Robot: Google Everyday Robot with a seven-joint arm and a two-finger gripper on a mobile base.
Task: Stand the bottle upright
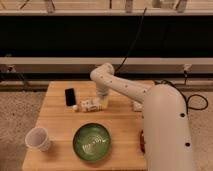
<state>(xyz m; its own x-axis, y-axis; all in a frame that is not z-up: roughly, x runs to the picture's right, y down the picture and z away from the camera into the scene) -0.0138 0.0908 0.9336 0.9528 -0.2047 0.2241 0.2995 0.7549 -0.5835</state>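
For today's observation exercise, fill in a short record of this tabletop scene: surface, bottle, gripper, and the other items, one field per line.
surface: wooden table
bottle: clear bottle, lying on its side near the table's middle, not yet upright
gripper: gripper lowered at the bottle's right end
phone: dark phone, lying flat just left of the bottle
bowl: green bowl, near the front edge
cup: white cup, upright at the front left corner
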